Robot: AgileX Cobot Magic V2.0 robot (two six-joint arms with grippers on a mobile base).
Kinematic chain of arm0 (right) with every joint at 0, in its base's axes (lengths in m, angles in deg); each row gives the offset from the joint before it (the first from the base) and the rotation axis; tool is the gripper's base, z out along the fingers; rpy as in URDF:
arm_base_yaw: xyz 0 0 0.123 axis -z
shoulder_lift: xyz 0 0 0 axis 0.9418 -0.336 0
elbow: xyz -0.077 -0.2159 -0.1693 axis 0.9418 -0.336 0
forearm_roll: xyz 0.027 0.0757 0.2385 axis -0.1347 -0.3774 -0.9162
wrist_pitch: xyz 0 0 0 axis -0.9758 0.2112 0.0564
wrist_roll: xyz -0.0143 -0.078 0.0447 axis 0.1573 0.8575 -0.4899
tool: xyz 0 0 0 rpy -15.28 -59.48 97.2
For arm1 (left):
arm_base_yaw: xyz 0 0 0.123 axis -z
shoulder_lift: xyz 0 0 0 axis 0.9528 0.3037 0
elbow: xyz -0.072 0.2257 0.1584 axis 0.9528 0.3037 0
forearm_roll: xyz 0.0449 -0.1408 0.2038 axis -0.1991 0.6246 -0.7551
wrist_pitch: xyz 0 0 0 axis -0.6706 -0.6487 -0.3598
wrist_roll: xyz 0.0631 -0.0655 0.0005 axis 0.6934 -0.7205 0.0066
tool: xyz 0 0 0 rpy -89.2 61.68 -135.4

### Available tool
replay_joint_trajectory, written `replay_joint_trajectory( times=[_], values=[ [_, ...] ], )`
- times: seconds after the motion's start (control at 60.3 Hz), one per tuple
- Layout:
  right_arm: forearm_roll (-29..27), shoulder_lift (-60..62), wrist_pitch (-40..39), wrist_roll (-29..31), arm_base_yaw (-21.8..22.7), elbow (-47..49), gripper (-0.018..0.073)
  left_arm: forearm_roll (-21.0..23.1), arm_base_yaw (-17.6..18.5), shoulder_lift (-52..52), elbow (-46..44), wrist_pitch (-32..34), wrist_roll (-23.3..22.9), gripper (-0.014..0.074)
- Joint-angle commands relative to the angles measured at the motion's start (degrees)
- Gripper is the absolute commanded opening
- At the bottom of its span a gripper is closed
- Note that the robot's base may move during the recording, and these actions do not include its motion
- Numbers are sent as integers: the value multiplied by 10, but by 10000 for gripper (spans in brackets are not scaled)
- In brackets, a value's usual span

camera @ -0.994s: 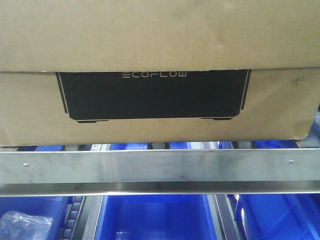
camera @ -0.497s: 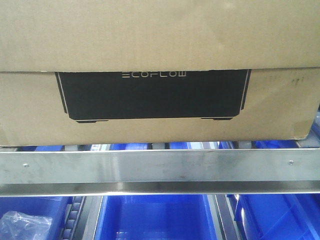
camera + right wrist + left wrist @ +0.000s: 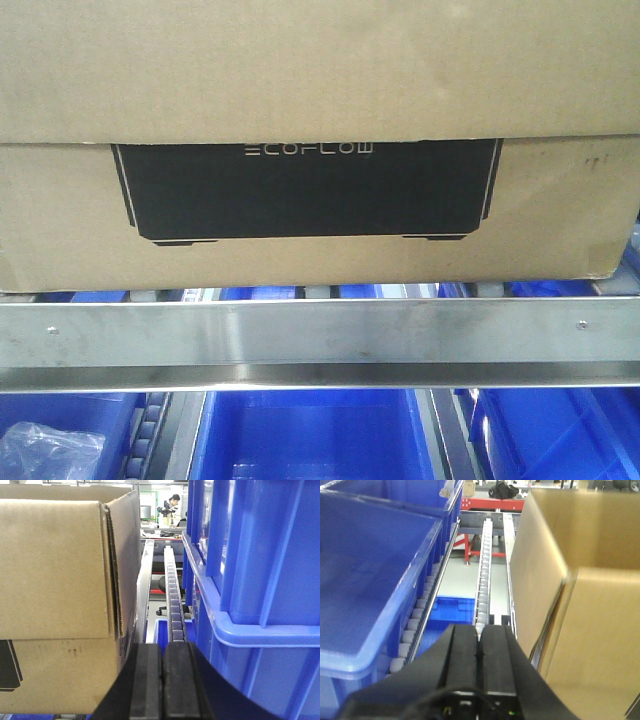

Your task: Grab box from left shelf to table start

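Nothing had budged over the last second: the box (image 3: 320, 100) sat on the left shelf (image 3: 320, 335) just behind its front rail, with blue bins (image 3: 300, 440) below. This looked like the bracing step. The left gripper (image 3: 479, 630) and the right gripper (image 3: 162, 652) each had jaws pressed together on nothing, poked into the gaps between carton and neighbouring bins, so the next move likely called for squeezing both side walls and drawing it out over the rail. It was a big plain brown carton with a black ECOFLOW panel in front and a flap edge gaping slightly at the right corner.
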Motion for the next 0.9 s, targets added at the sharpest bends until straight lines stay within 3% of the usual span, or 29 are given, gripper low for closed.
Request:
replay_joint_trajectory(
  times=[0.0, 0.182, 0.315, 0.365, 0.481, 0.58, 0.68, 0.779, 0.878],
  values=[
    [-1, 3, -52, 4, 3, -1, 18, 18, 0, 38, -64, -10, -3, -68],
    [-1, 3, -52, 4, 3, -1, 18, 40, 10, 94, -126, -44, -1, -68],
    [-1, 3, -52, 4, 3, -1, 18, -46, 64, 138, -180, -79, -21, -68],
    [-1, 3, -52, 4, 3, -1, 18, -91, 97, 153, -195, -81, -59, -68],
    [-1, 3, -52, 4, 3, -1, 18, -149, 164, 179, -216, -87, -149, -68],
    [-1, 3, -52, 4, 3, -1, 18, -189, 213, 202, -230, -102, -163, -67],
    [-1, 3, -52, 4, 3, -1, 18, -187, 239, 236, -254, -107, -165, -67],
    [-1, 3, -52, 4, 3, -1, 18, -179, 240, 275, -289, -133, -182, -66],
    [-1, 3, -52, 4, 3, -1, 18, -171, 240, 322, -333, -174, -183, -8]
  ],
)
